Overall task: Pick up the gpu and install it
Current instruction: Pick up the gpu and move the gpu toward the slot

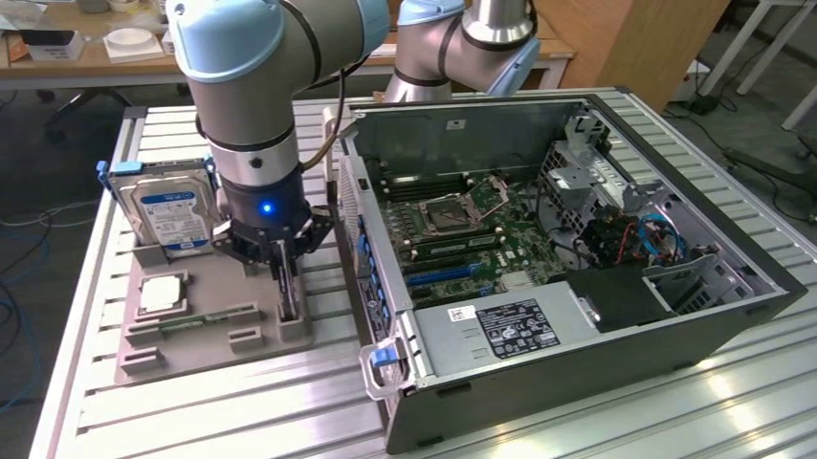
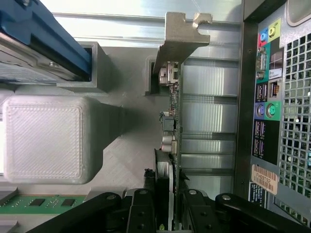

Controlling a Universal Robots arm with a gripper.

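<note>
Pick step in hand; end effector [image 1: 283,260] low over grey holder tray [image 1: 191,349] on tabletop [image 1: 511,430]; fingers [image 2: 141,213] narrow, straddling gpu [image 2: 174,121] standing edge-up in its slot beside open computer case [image 1: 715,287]; firm grip not confirmed; next calls for secure clamp, then straight lift clear of slot.
</note>
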